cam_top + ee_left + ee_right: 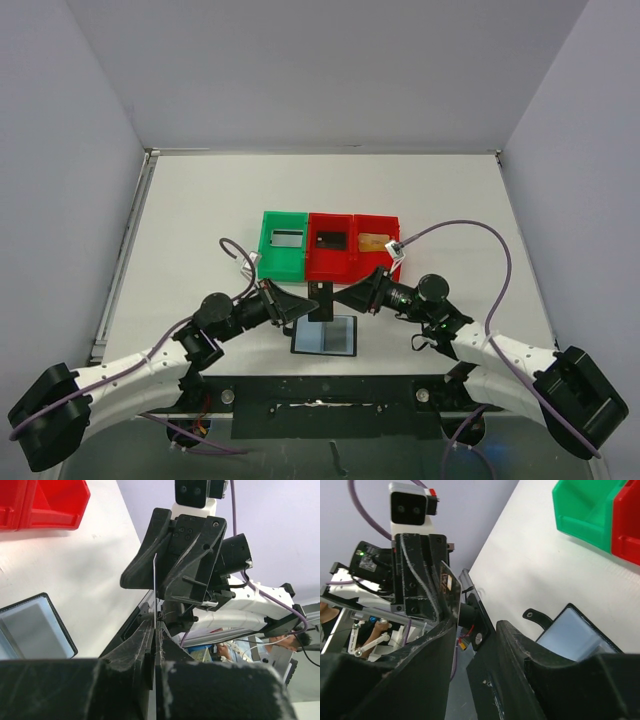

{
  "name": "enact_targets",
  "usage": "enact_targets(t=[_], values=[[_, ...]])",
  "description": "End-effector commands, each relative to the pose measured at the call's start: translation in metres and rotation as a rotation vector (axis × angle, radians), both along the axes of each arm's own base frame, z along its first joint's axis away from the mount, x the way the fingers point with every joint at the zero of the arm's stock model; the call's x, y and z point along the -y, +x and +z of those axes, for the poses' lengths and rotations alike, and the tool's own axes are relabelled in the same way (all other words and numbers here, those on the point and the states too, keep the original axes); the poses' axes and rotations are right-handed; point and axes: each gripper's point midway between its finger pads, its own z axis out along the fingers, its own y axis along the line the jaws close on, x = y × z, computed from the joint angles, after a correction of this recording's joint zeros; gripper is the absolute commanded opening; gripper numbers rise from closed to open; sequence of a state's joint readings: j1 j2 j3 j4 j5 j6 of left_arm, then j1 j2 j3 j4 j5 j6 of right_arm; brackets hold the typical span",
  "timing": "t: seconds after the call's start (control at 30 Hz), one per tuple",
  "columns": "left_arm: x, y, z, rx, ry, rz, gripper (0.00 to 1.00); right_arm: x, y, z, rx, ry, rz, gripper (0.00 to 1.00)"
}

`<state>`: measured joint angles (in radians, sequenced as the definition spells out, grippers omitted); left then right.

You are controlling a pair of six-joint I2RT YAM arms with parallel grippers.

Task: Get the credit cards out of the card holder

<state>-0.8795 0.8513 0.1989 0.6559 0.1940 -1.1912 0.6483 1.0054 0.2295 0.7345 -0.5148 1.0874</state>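
The card holder (325, 336) lies open on the table, its blue-grey pockets facing up (35, 625) (575, 635). Above it my left gripper (312, 305) (156, 622) is shut on a thin dark credit card (322, 298) (154, 580) (449, 587) that stands on edge. My right gripper (340, 297) (476, 627) faces it tip to tip. Its jaws stand apart round the card's free end, with the card against one finger and a gap to the other. Three more cards lie in the bins: a greyish one (287, 237), a black one (329, 240) and a tan-gold one (372, 242).
A green bin (270, 262) (585, 510) and two red bins (332, 265) (380, 222) stand in a row behind the card holder. The red bins (50, 502) (627, 525) also show in both wrist views. Purple cables loop over both arms.
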Motion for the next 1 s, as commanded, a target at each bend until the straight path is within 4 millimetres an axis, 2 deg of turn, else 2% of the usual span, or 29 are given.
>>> enact_targets(t=[0.0,0.27,0.87,0.97], values=[[-0.004,-0.003,0.039,0.089,-0.138,-0.023,0.0,-0.002,-0.003,0.035,0.089,0.125,0.026,0.38],[-0.003,-0.008,0.053,0.117,-0.199,-0.057,0.0,-0.005,-0.011,0.055,0.104,0.212,0.078,0.29],[-0.001,0.005,0.053,0.061,-0.236,-0.016,0.0,-0.018,-0.025,0.08,0.155,0.23,0.192,0.22],[0.002,0.006,0.051,0.059,-0.221,-0.021,0.0,-0.018,-0.025,0.082,0.153,0.23,0.193,0.18]])
